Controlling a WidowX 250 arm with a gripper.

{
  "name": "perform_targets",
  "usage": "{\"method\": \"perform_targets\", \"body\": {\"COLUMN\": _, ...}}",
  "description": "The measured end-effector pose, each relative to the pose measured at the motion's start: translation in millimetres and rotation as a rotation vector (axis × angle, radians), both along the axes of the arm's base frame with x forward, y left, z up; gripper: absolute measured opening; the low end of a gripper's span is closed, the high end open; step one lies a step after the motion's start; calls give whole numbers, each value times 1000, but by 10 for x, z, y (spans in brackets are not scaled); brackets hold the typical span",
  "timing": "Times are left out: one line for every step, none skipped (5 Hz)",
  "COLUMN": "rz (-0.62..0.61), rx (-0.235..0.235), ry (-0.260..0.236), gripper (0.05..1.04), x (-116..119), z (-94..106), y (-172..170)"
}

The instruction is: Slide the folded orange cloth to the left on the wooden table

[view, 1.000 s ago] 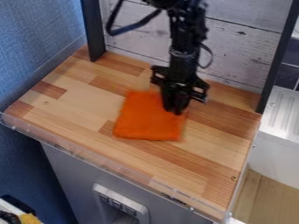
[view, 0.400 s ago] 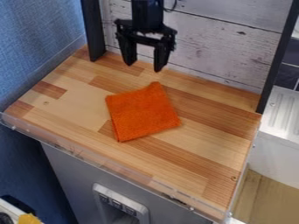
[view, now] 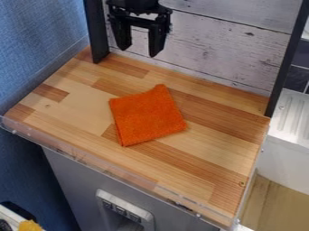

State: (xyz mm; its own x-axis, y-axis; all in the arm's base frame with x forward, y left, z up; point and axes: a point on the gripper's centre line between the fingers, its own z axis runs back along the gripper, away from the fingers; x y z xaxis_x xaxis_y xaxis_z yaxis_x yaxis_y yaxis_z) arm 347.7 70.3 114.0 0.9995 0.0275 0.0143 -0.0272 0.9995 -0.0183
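At the upper left of the camera view my gripper (view: pixel 138 50) hangs open, its two fingers apart with nothing between them. Below it and a little to the right, apart from it, an orange cloth (view: pixel 147 116) lies folded into a rough square on the wooden counter (view: pixel 223 149). One corner of the cloth points toward the back wall.
A whitewashed plank wall (view: pixel 235 54) stands behind the counter between two dark posts. A clear strip (view: pixel 109 168) runs along the front edge. Blue wall covering is at the left, and a white ribbed unit (view: pixel 292 117) is at the right.
My gripper has let go of the cloth, risen off it and moved up and left. The cloth has turned, with its left side lower, and then stayed still.
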Motion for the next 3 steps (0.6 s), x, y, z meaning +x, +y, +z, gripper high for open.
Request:
{"method": "perform_targets", "body": {"rz": -14, "rx": 6, "ry": -5, "gripper": 998, "x": 17, "z": 52, "y": 33}}
{"method": "perform_targets", "body": {"rz": -14, "rx": 16, "ry": 3, "gripper": 997, "x": -4, "z": 59, "y": 92}}
{"method": "perform_targets", "body": {"rz": -23, "rx": 23, "ry": 0, "gripper": 997, "x": 6, "z": 81, "y": 104}}
